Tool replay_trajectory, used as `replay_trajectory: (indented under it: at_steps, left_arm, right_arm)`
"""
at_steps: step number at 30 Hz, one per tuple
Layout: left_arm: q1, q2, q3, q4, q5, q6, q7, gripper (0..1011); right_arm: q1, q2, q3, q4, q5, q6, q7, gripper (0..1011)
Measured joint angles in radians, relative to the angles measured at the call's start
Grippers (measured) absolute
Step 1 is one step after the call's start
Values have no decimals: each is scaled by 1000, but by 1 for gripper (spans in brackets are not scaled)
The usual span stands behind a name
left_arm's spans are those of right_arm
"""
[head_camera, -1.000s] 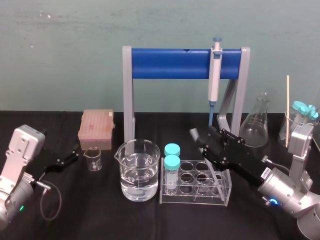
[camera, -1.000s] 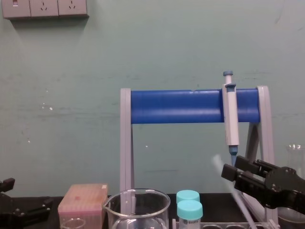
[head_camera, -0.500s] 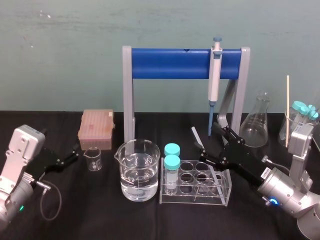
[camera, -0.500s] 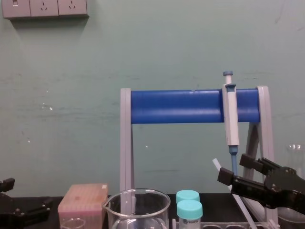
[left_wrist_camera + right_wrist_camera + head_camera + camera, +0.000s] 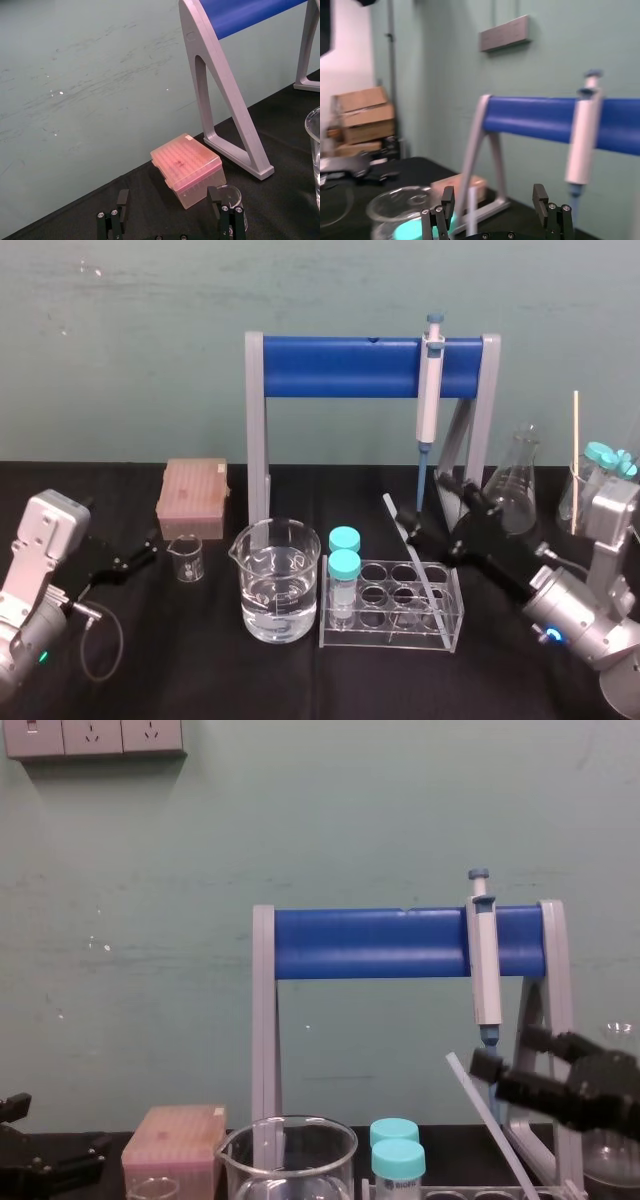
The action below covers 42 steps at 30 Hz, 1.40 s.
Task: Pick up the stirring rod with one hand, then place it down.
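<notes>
A black table (image 5: pixel 150 660) is seen before a pale green wall. A stand (image 5: pixel 340 367) with a blue bar on grey legs is set at the back of it, and a white-and-blue pipette (image 5: pixel 430 390) is hung on the bar's right end. In front of the stand, a clear tube rack (image 5: pixel 392 632) is placed just right of a large beaker (image 5: pixel 279 585) partly filled with clear liquid. Two teal-capped tubes (image 5: pixel 343 562) are held at the rack's left end.

The stirring rod (image 5: pixel 418 575) is propped at a slant in the rack. Its lower end is down at the rack's right end, and its upper end is tilted up and to the left above the rack. Which well it stands in cannot be told.

The right gripper (image 5: pixel 428 508) is held just right of the rod's upper part, above the rack's right end and in front of the pipette's tip. Its fingers are spread wide and nothing is clamped between them. In the chest view a small gap is seen between the nearer finger and the rod. A conical flask (image 5: pixel 512 495) is seen behind the right arm.

The left gripper (image 5: pixel 140 552) is kept low over the table at the left, well apart from the rod. Its fingers are spread and nothing is held. Just beyond it, a small beaker (image 5: pixel 186 558) is placed in front of a pink tip box (image 5: pixel 192 498).
</notes>
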Motion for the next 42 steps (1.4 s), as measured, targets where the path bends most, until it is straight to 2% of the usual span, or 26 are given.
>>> replay_trajectory:
  at_steps: [6, 8, 10, 11, 13, 14, 15, 16, 19, 20, 21, 22, 24, 42]
  left_arm:
    - [0, 0, 0, 0, 0, 0, 0, 1000]
    - [0, 0, 0, 0, 0, 0, 0, 1000]
    - [0, 0, 0, 0, 0, 0, 0, 1000]
    - [0, 0, 0, 0, 0, 0, 0, 1000]
    - [0, 0, 0, 0, 0, 0, 0, 1000]
    - [0, 0, 0, 0, 0, 0, 0, 1000]
    - [0, 0, 0, 0, 0, 0, 0, 1000]
    - [0, 0, 0, 0, 0, 0, 0, 1000]
    - [0, 0, 0, 0, 0, 0, 0, 1000]
    - [0, 0, 0, 0, 0, 0, 0, 1000]
    - [0, 0, 0, 0, 0, 0, 0, 1000]
    - [0, 0, 0, 0, 0, 0, 0, 1000]
    - [0, 0, 0, 0, 0, 0, 0, 1000]
    - [0, 0, 0, 0, 0, 0, 0, 1000]
  right_arm:
    - [-46, 3, 65, -75, -47, 29, -165, 1000]
    - [-68, 6, 96, -99, -60, 55, -233, 1000]
    - [-81, 8, 113, -114, -66, 75, -269, 1000]
    - [-99, 12, 132, -128, -69, 105, -307, 1000]
    - [-115, 16, 145, -138, -71, 141, -336, 1000]
    - [-129, 21, 155, -146, -71, 176, -356, 1000]
    - [-137, 24, 158, -149, -71, 200, -366, 1000]
    - [-150, 30, 162, -151, -73, 247, -384, 1000]
    - [-162, 41, 161, -153, -80, 321, -402, 1000]
    - [-167, 46, 159, -153, -85, 367, -413, 1000]
    - [-167, 46, 159, -153, -85, 367, -413, 1000]
    - [-170, 48, 158, -153, -91, 400, -420, 1000]
    - [-170, 48, 158, -150, -96, 427, -423, 1000]
    - [-171, 48, 159, -151, -95, 418, -424, 1000]
